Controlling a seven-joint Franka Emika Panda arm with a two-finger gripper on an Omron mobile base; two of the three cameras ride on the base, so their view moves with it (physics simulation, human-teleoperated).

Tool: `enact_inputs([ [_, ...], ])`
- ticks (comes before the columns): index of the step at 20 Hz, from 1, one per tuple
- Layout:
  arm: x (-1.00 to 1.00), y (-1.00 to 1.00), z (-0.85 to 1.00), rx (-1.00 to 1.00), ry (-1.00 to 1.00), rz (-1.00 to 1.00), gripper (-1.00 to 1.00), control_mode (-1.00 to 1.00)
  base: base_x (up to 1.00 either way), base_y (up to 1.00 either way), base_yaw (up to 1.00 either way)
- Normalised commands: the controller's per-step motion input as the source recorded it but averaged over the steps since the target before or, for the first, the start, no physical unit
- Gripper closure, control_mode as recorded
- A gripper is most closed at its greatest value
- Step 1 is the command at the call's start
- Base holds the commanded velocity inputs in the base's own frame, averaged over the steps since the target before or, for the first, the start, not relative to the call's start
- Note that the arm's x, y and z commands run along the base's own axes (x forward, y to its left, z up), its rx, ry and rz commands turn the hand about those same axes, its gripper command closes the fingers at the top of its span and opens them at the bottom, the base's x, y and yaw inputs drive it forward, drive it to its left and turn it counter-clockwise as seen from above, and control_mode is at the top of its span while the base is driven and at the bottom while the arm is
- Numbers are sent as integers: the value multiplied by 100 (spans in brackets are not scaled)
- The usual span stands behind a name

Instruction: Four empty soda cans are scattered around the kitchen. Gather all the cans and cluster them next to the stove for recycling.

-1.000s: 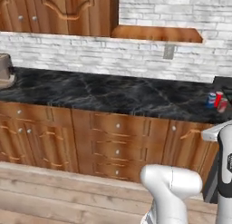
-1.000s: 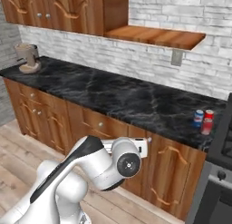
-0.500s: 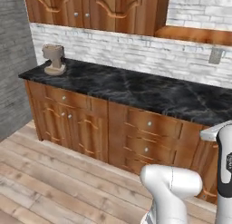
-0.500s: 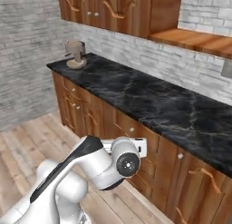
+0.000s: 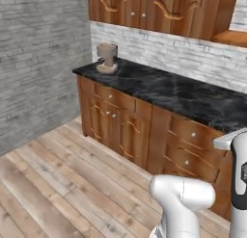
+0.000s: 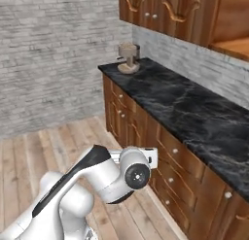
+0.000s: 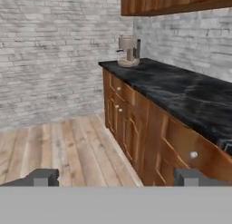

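Ahead, the black counter (image 7: 181, 89) runs away from my fingers (image 7: 43, 177), which stand spread wide and empty over the wooden floor (image 7: 68, 141). Small at its far corner sits a coffee machine (image 7: 128, 51); I cannot make out any can or stove.

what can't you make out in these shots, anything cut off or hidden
- Counter: its right end is cut off by the frame edge in both base views.
- Coffee machine: too small and blurred for details in the hand view.
- Gripper: open and empty; just the fingertips rise above the grey band.
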Motion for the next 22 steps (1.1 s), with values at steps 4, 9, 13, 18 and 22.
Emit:
enact_inputs([
  [4,0,0,0,0,0,0,-100,100,-8,0,46],
  [9,0,0,0,0,0,0,-100,100,-7,1,49],
  [13,0,0,0,0,0,0,-100,100,-5,0,50],
  [18,0,0,0,0,0,0,-100,100,-5,0,49],
  [22,0,0,0,0,0,0,-100,100,-4,0,50],
])
